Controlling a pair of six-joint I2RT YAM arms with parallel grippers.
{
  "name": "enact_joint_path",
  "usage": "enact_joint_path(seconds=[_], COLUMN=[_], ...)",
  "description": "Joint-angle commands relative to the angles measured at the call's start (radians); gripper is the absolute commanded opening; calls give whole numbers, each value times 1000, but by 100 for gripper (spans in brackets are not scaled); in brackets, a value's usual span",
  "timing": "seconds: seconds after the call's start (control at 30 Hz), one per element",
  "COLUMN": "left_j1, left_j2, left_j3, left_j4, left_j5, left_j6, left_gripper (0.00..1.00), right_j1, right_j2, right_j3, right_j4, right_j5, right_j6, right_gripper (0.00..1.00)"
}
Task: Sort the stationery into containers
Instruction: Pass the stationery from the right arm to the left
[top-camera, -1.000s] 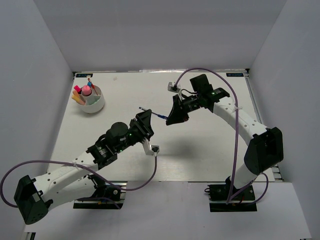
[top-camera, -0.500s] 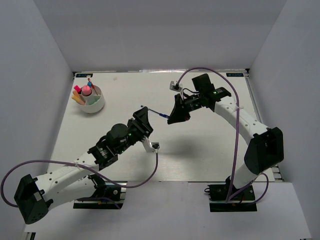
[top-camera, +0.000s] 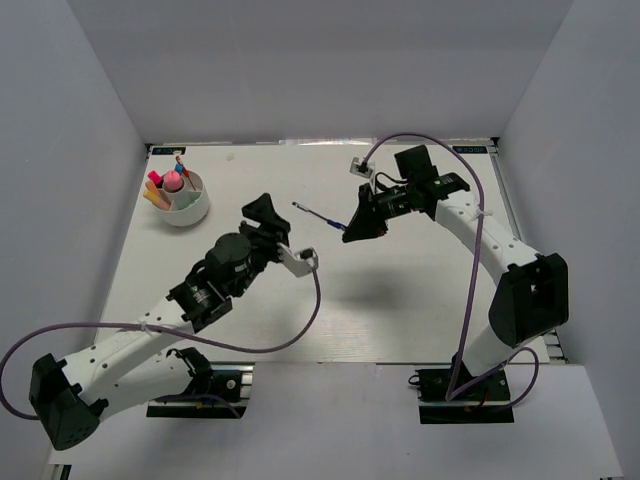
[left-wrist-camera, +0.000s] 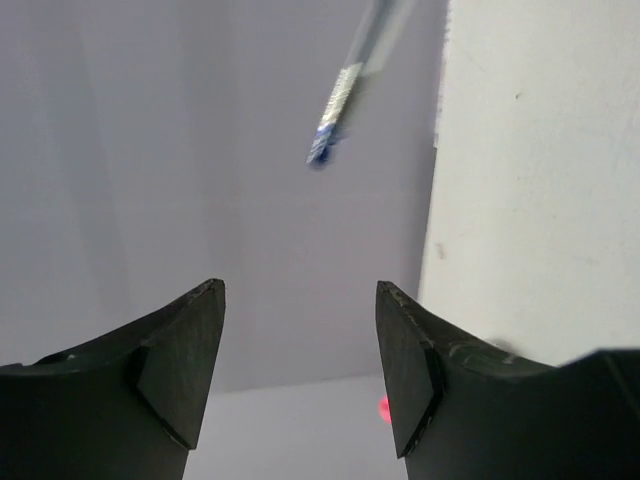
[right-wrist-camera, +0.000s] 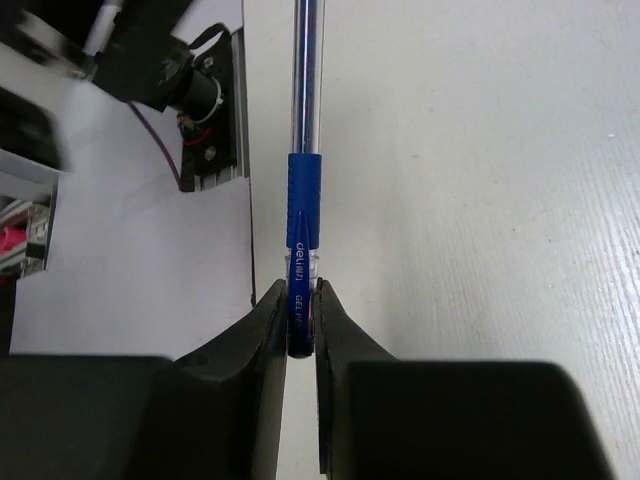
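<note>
My right gripper (top-camera: 352, 228) is shut on the cap end of a blue gel pen (top-camera: 318, 215) and holds it above the table's middle, tip pointing left. In the right wrist view the pen (right-wrist-camera: 303, 190) runs straight up from between the closed fingers (right-wrist-camera: 268, 330). My left gripper (top-camera: 264, 208) is open and empty, just left of the pen's tip and apart from it. The left wrist view shows the pen tip (left-wrist-camera: 330, 120) above its spread fingers (left-wrist-camera: 185, 360). The white divided bowl (top-camera: 190, 212) stands far left and holds a pink round-topped stick (top-camera: 172, 181) and several markers.
White walls close in the table on the left, back and right. The left arm's cable (top-camera: 300, 320) loops over the near middle of the table. The right arm's cable (top-camera: 400, 142) arches over the far right.
My left gripper has moved slightly back and to the left, off from under the pen's tip. My right gripper has carried the pen slightly back and to the right.
</note>
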Motion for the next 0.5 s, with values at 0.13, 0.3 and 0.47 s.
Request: enact_joint_path(seconds=[0.13, 0.3, 0.47], left_j1=[101, 176, 329], left_j2=[18, 101, 310], left_j3=[268, 419, 764], left_j4=[-347, -457, -632], left_j5=[-39, -37, 378], left_j6=[-709, -1088, -1591], left_gripper=[74, 81, 83], right_j1=[-89, -155, -184], right_j2=[-46, -46, -81], right_j3=[27, 50, 34], right_j4=[154, 178, 232], right_j5=[35, 44, 46], right_j6=[152, 212, 243], right_gripper=[0, 0, 0])
